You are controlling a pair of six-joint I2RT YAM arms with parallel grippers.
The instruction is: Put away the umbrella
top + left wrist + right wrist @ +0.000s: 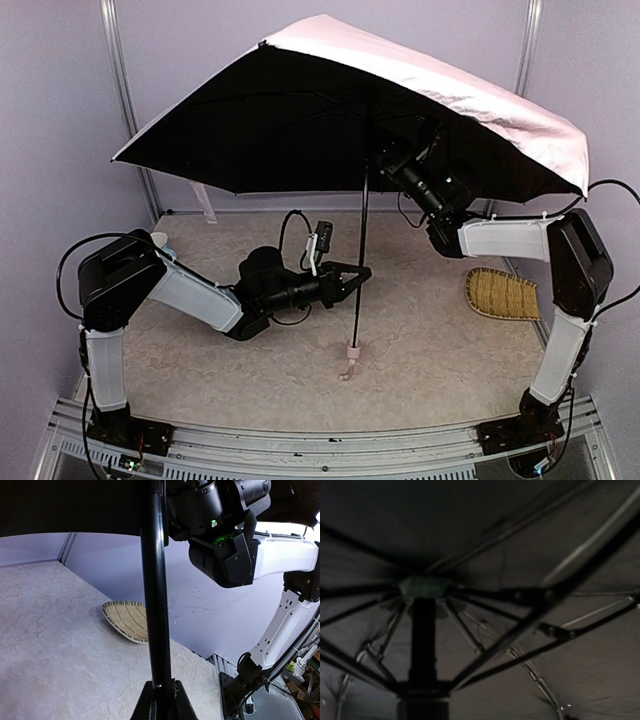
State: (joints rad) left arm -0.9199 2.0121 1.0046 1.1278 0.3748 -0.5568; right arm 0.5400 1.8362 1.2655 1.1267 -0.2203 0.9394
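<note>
Umbrella [330, 120] stands fully open over the bench [200, 350], its canopy spread above both arms. Far left of the left gripper [357, 272], the canopy's low corner reaches close to the metal post [122, 90] and the left wall [50, 120], so there is little room to swing that way. The left gripper is clamped on the thin shaft [362, 220], which runs upright through it. The pink handle [353, 352] hangs below, at or just above the bench; I cannot tell which. Up and right of that grip, the right gripper [392, 165] sits under the canopy beside the shaft, among the ribs; its jaws are part open. Likely risks: a push on the runner could tilt the shaft in its single low grip, or a finger could snag a rib. Right of the right gripper and well below it, the straw mat [500, 293] lies on the bench, and the canopy's edge nears the right wall [610, 100].
</note>
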